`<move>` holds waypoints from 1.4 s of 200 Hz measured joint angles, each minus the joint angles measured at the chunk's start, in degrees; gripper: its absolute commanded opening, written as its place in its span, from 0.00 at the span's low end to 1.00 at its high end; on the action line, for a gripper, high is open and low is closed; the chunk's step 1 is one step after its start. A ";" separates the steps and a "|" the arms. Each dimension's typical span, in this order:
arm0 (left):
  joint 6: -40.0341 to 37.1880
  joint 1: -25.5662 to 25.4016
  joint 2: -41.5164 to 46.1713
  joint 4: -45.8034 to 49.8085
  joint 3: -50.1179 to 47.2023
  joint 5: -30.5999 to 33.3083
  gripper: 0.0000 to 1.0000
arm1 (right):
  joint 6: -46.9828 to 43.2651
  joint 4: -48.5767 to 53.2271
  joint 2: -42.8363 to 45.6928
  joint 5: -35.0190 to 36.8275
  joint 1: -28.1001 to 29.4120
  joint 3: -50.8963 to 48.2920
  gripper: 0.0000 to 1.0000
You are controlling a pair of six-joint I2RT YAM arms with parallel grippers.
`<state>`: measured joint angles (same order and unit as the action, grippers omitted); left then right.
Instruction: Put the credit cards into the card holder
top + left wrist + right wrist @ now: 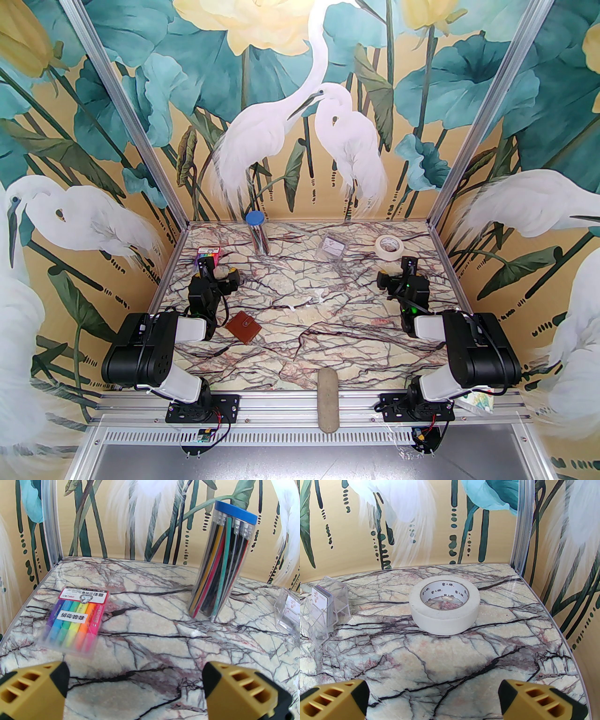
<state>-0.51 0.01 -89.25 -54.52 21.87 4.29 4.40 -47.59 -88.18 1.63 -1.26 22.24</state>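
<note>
The card holder (243, 326), a small reddish-brown leather wallet, lies closed on the marble table just right of my left arm. The credit cards (322, 600) stand stacked on edge inside a clear plastic box (333, 247) near the back middle; the front card is pale with a reddish mark. The box's corner also shows at the right edge of the left wrist view (289, 610). My left gripper (216, 276) (134, 679) is open and empty, pointing at the back left. My right gripper (396, 277) (433, 691) is open and empty, facing the back right corner.
A rainbow highlighter pack (75, 620) lies at the back left. A clear pencil tube with a blue lid (221, 562) stands near the back wall. A white tape roll (445, 605) sits at the back right. A grey oblong pad (328, 398) rests on the front rail. Small white scraps (307, 302) lie mid-table.
</note>
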 measured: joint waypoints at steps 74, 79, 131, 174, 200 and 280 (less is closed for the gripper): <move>4.04 -5.31 19.67 12.22 0.33 14.32 0.99 | 0.07 10.47 7.72 1.86 0.02 2.47 0.99; 5.66 -5.29 22.08 13.57 0.90 14.99 0.99 | 0.09 13.22 9.90 1.99 0.02 3.45 0.99; 17.75 -5.22 38.66 36.15 3.56 9.31 0.99 | 6.32 26.51 34.14 -0.22 0.46 6.62 0.99; 25.83 -5.22 51.45 53.64 3.93 -0.55 0.98 | 17.81 37.42 45.59 -0.96 0.28 6.51 0.99; 30.34 -5.22 55.28 62.73 4.20 -6.56 0.98 | 20.52 46.05 45.29 -6.43 0.44 10.62 0.93; 39.12 -5.22 52.37 81.81 6.16 -12.74 0.94 | 25.73 66.05 22.10 -10.71 27.98 27.85 0.76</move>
<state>38.61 -5.21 -36.88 27.29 28.03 -8.45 30.13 18.46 -66.08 -9.08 26.72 50.09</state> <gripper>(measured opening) 0.948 0.764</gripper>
